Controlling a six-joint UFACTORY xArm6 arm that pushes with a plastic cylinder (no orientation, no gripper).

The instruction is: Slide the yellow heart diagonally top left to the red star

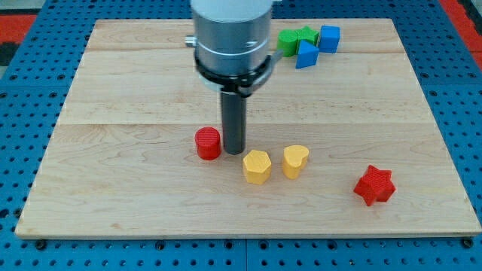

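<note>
**Inspector:** Position of my tip [233, 150]?

**Assistant:** Lower centre of the frame, down on the wooden surface [135, 90], just beside the red cylinder [208, 143] on that block's right. It stands up and to the left of the yellow hexagonal block [257, 166]. No contact with either can be confirmed.

**Inspector:** The task's block?

**Assistant:** The yellow heart [295, 161] sits just right of the yellow hexagon, apart from my tip. The red star [374, 185] lies in the lower right, well apart from the heart.

**Inspector:** Claw state?

**Assistant:** No claw fitted — only the rod, so nothing opens or clamps.

**Inspector:** Step in hand?

**Assistant:** Judged as approach; the heart looks unpushed. The heart needs to end just off the star's upper left — so my tip should come round to the heart's left side, skirting the hexagon, then push rightward and slightly down.

**Inspector:** Other items?

**Assistant:** Green blocks [295, 38] and blue blocks [319, 44] clustered at the upper right, clear of the route.
</note>
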